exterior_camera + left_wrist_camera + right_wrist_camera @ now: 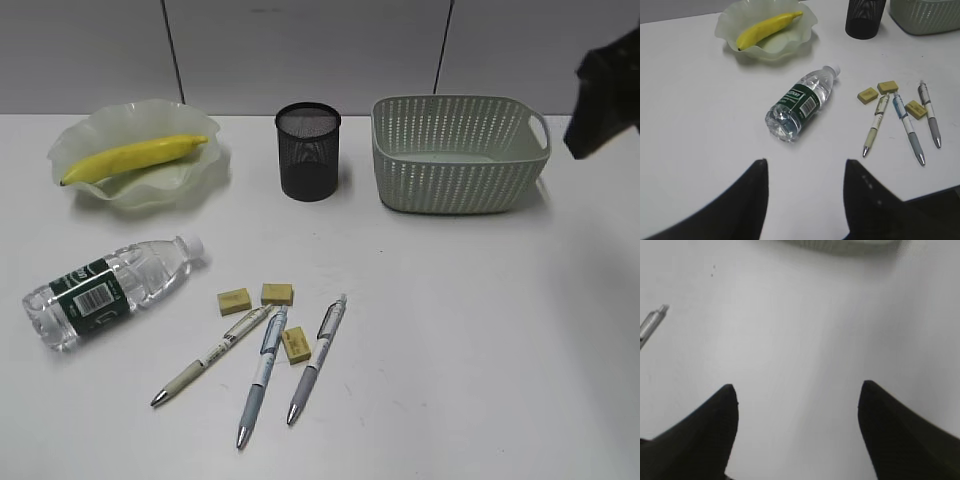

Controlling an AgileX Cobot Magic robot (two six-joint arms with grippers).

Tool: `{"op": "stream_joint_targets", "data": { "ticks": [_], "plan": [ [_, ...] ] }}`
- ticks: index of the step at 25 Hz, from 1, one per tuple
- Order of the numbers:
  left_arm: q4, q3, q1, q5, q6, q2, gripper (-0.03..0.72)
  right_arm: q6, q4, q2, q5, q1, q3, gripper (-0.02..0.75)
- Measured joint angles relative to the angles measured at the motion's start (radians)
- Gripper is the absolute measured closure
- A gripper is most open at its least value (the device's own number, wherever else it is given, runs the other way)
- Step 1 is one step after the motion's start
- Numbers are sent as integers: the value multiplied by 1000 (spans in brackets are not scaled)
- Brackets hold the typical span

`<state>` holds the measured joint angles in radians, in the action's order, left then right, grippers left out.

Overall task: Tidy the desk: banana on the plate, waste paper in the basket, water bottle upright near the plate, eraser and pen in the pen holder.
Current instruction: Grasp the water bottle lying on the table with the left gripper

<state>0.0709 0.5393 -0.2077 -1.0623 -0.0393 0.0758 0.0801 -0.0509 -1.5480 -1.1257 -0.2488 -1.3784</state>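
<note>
The yellow banana [135, 157] lies in the ruffled green plate [150, 108] at the back left. On its side at the front left lies the water bottle [110, 290], cap toward the middle. Three tan erasers [278, 294] and three pens [262, 372] are scattered at the front centre. The black mesh pen holder [308, 150] and the basket [460, 150] stand at the back. No waste paper shows. My left gripper [805, 162] hovers open over bare desk, short of the bottle [800, 106]. My right gripper [797, 390] is open over bare desk too.
The right arm [605, 95] shows as a dark shape at the upper right, beside the basket. In the right wrist view a pen tip [652, 322] sits at the left edge and the basket's foot [840, 244] at the top.
</note>
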Motion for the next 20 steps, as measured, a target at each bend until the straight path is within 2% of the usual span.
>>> {"op": "stream_joint_targets", "data": {
  "ticks": [10,20],
  "plan": [
    [0,0,0,0,0,0,321,-7,1,594,-5,0,513,155],
    [0,0,0,1,0,0,321,-9,1,1184,2,0,784,155]
  ]
}}
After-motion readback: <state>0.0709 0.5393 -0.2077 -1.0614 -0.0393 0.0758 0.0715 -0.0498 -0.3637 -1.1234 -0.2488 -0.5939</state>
